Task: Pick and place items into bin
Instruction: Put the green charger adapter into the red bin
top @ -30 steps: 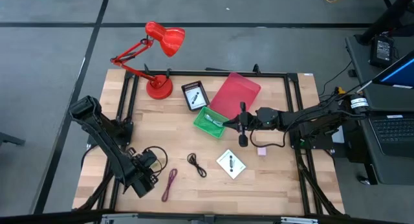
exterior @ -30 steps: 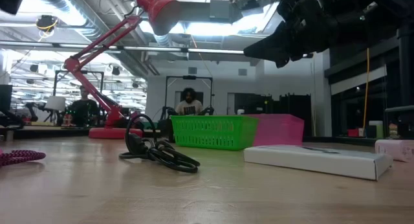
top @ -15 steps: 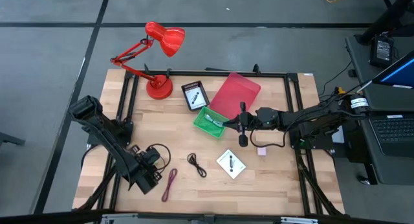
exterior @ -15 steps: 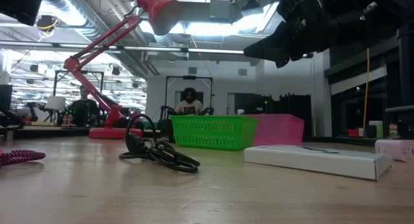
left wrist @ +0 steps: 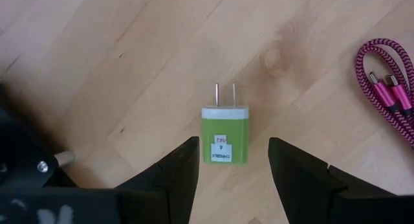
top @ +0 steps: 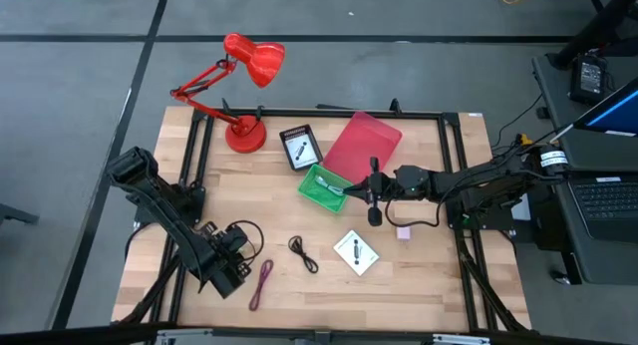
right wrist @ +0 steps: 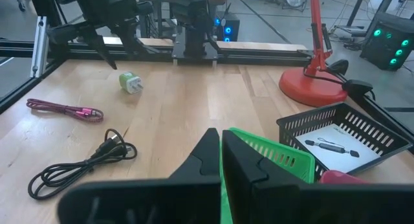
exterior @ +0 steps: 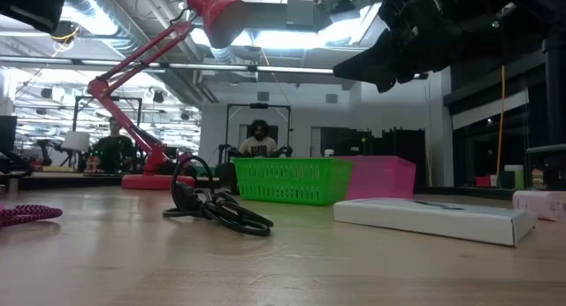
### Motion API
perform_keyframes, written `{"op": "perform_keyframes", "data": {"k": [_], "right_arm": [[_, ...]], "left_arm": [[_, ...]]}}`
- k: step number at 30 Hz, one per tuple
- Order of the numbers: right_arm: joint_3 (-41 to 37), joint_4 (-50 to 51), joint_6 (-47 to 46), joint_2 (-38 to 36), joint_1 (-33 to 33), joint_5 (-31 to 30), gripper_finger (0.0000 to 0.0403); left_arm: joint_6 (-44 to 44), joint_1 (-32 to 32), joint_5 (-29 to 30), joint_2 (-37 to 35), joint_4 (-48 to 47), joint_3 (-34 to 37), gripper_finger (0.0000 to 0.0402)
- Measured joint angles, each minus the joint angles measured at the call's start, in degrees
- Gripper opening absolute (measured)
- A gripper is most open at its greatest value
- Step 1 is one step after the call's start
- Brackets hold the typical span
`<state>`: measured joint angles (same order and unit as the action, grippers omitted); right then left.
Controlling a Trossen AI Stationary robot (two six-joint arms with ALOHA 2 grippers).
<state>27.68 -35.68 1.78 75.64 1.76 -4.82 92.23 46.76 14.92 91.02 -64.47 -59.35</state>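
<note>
A small green plug [left wrist: 225, 136] with two metal prongs lies flat on the wooden table near the left front. My left gripper [left wrist: 233, 142] points down over it, open, one finger on each side and above it. The maroon cable [top: 262, 283] lies just to its right, then the black cable [top: 303, 253] and a white card [top: 356, 252]. The pink cube [top: 404, 232] sits farther right. My right gripper [right wrist: 220, 153] hangs shut beside the green bin [top: 324, 187] at mid-table.
A black basket [top: 301, 148] holding a second white card and a pink tray [top: 361, 146] stand behind the green bin. A red desk lamp [top: 244, 136] stands at the far left. Bare wood lies along the front edge.
My left gripper has edged a little toward the table's right over the green plug and tipped slightly, still open. Nothing on the table has moved.
</note>
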Motion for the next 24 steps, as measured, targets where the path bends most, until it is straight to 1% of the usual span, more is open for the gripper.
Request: {"op": "perform_keyframes", "data": {"k": [5, 11, 15, 19, 24], "right_arm": [[0.0, 0.0, 0.0, 0.0, 0.0, 0.0, 0.0], [0.0, 0.0, 0.0, 0.0, 0.0, 0.0, 0.0], [0.0, 0.0, 0.0, 0.0, 0.0, 0.0, 0.0], [0.0, 0.0, 0.0, 0.0, 0.0, 0.0, 0.0], [0.0, 0.0, 0.0, 0.0, 0.0, 0.0, 0.0]], "left_arm": [[0.0, 0.0, -0.2, 0.0, 0.0, 0.0, 0.018], [2.6, 0.0, -2.6, 0.0, 0.0, 0.0, 0.018], [2.8, 0.0, -2.5, 0.0, 0.0, 0.0, 0.0182], [3.1, 0.0, -2.4, 0.2, 0.0, 0.0, 0.0192], [2.7, 0.0, -2.6, 2.8, 0.0, 0.0, 0.0208]]}}
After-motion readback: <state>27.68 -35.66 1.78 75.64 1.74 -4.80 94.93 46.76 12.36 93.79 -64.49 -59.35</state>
